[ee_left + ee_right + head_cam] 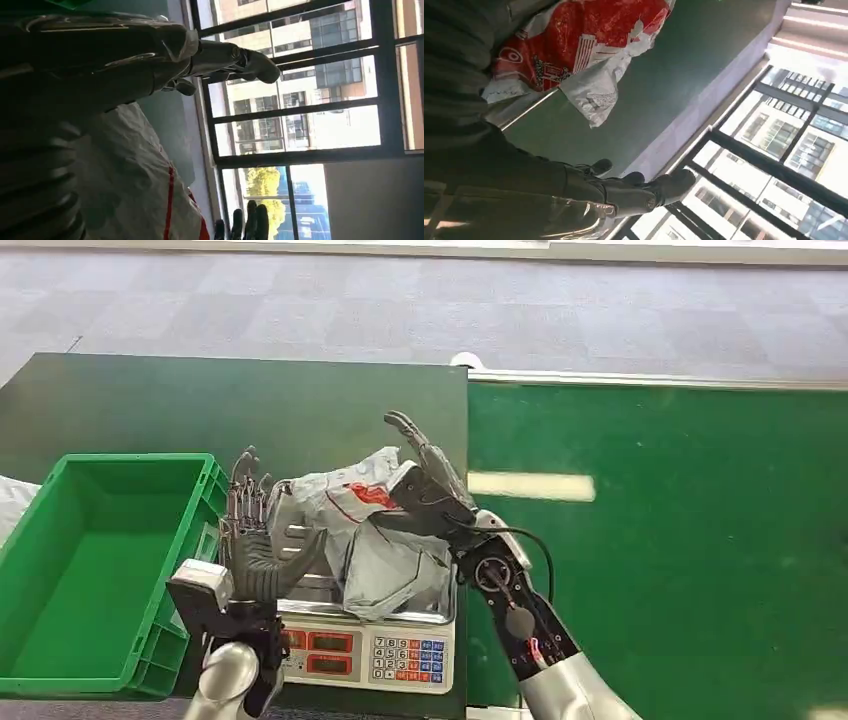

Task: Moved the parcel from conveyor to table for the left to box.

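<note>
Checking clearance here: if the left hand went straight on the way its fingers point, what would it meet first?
Probably nothing: the left hand points up beside the parcel, with open table beyond. Depth is unclear.

Digits 7, 8, 9 on scale [366, 645] keypad, parcel [372, 530] print illegible
</note>
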